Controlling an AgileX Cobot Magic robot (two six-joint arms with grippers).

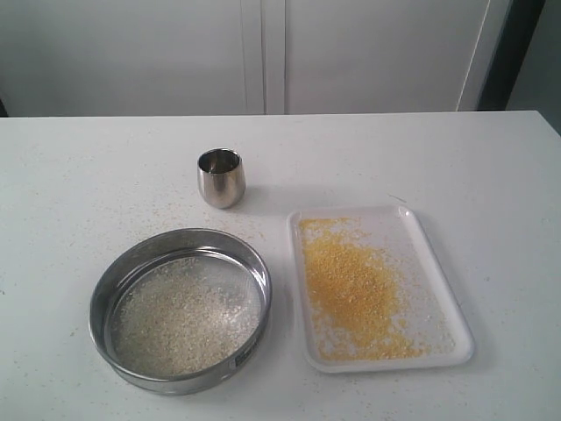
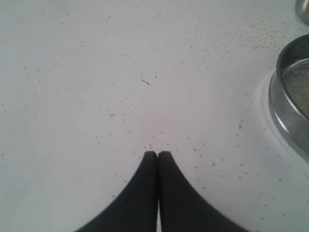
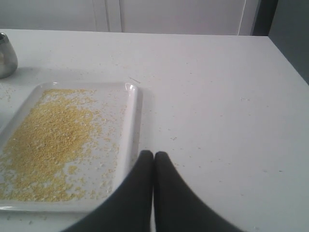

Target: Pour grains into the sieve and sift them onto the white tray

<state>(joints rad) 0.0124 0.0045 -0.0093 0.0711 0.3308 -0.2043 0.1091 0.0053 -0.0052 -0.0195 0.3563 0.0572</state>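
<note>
The sieve (image 1: 180, 309) rests on the table at front left, with coarse pale grains (image 1: 180, 320) lying on its mesh. To its right lies the white tray (image 1: 443, 298), strewn with fine yellow grains (image 1: 355, 289). Neither arm shows in the exterior view. My left gripper (image 2: 157, 153) is shut and empty above bare table, the sieve's steel rim (image 2: 285, 108) off to one side. In the right wrist view my right gripper (image 3: 153, 154) is shut and empty, just beside the tray's rim (image 3: 133, 128), where the yellow grains (image 3: 48, 140) show.
A small rounded steel cup (image 1: 220, 177) stands upright behind the sieve; its side shows too (image 3: 6, 55). Stray granules dot the white table (image 1: 79, 175). White cabinet doors (image 1: 263, 53) stand behind the table's far edge.
</note>
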